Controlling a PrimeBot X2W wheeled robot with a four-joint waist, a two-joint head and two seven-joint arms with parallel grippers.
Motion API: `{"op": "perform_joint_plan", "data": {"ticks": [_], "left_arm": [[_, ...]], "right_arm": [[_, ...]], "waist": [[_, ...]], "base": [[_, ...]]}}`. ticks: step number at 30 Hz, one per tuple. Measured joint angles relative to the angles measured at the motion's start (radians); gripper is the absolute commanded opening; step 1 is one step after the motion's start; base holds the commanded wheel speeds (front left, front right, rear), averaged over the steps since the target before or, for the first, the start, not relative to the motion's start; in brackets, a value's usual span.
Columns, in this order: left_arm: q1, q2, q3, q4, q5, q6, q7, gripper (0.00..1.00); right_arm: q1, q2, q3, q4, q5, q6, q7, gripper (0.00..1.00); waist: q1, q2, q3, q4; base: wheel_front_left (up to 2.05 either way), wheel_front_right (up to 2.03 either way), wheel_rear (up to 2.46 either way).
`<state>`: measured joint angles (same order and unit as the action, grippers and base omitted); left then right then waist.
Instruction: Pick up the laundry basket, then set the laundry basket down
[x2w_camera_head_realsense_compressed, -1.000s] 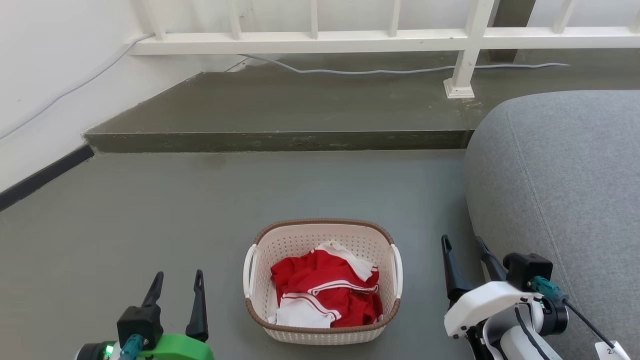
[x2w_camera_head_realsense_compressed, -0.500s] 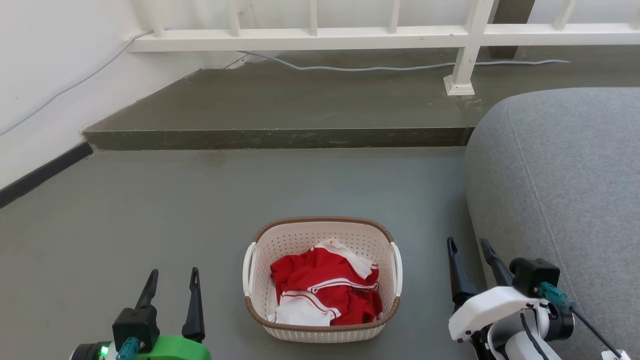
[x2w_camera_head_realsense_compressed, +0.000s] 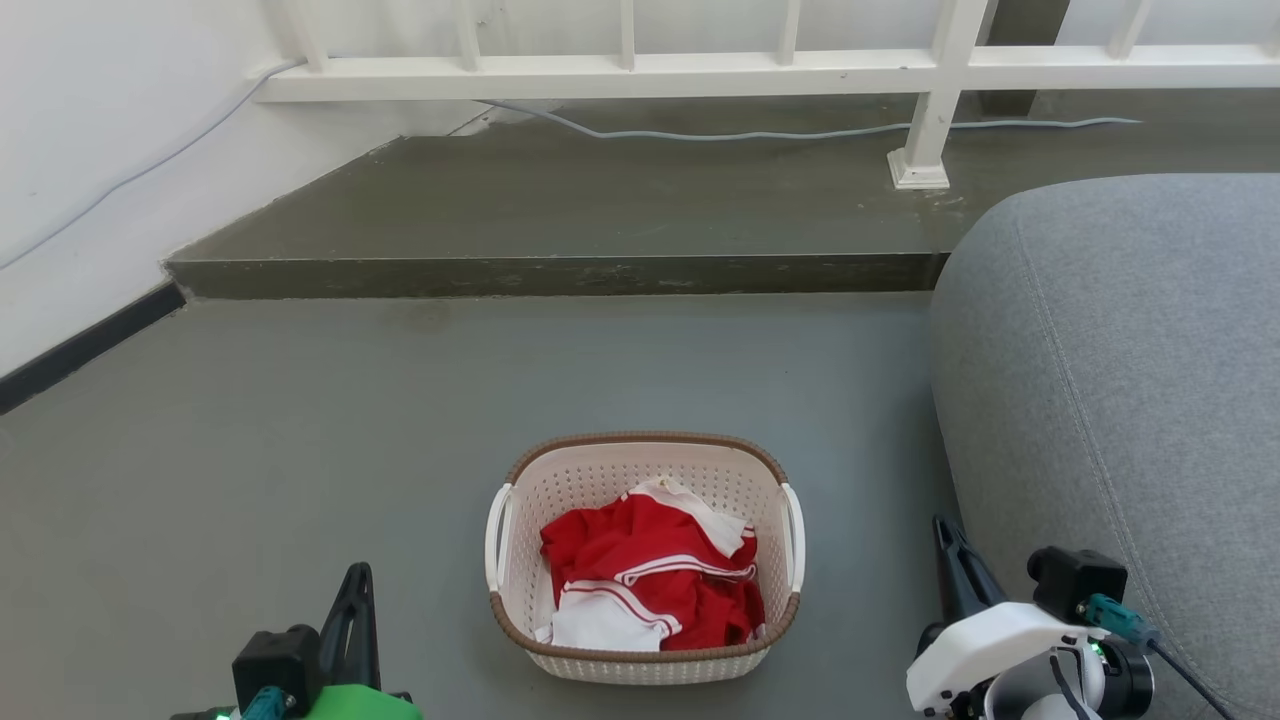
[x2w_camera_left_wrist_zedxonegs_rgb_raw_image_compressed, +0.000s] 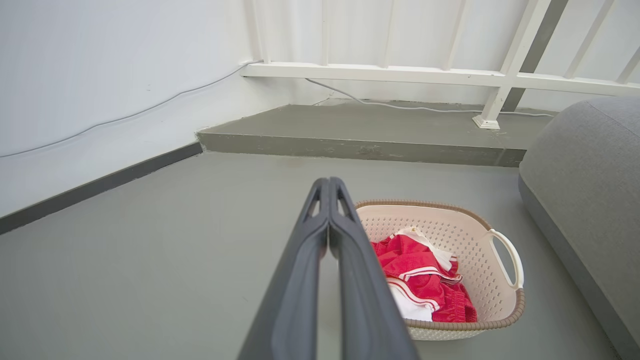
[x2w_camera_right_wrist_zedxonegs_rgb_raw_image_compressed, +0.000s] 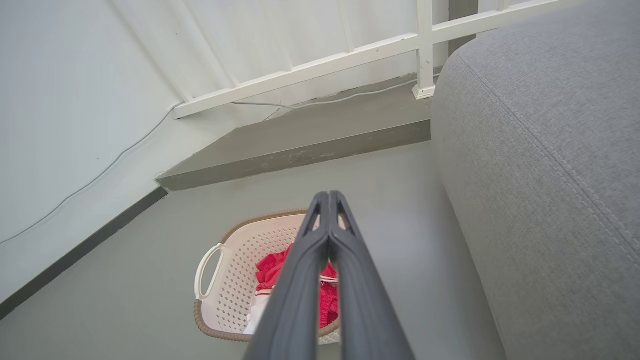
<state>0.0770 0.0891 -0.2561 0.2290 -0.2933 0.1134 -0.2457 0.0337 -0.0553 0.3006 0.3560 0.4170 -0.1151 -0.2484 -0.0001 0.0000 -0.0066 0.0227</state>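
Between left claw (x2w_camera_head_realsense_compressed: 358, 578) and right claw (x2w_camera_head_realsense_compressed: 944, 532) sits one laundry basket (x2w_camera_head_realsense_compressed: 640, 482).

Perforated matt plastic laundry basket (x2w_camera_head_realsense_compressed: 600, 485) holds soft cloth (x2w_camera_head_realsense_compressed: 650, 580) on a smooth matt floor (x2w_camera_head_realsense_compressed: 300, 450).

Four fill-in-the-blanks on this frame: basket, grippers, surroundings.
The laundry basket sits on the grey ____.
The left gripper and the right gripper are both ____, not open.
The clothes inside are white and ____.
The grey sofa stands to the robot's ____ of the basket.
Missing: floor; shut; red; right.
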Motion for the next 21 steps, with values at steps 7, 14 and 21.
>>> {"op": "perform_joint_plan", "data": {"ticks": [7,14,21], "left_arm": [[0.006,-0.002,0.015,-0.002,-0.084,-0.014,0.018,0.0],[0.006,-0.004,0.035,-0.005,-0.21,-0.034,0.046,0.0],[0.005,-0.007,0.062,-0.006,-0.304,-0.049,0.069,0.0]], "right_arm": [[0.0,0.001,-0.019,-0.014,0.09,0.017,0.014,0.0],[-0.001,0.002,-0.048,-0.026,0.192,0.028,0.04,0.0],[-0.002,0.006,-0.077,-0.033,0.274,0.045,0.065,0.0]], "waist": [[0.0,0.0,0.001,-0.001],[0.0,0.0,0.002,-0.003],[0.0,0.0,0.003,-0.005]], "base": [[0.0,0.0,0.0],[0.0,0.0,0.0],[0.0,0.0,0.0]]}}
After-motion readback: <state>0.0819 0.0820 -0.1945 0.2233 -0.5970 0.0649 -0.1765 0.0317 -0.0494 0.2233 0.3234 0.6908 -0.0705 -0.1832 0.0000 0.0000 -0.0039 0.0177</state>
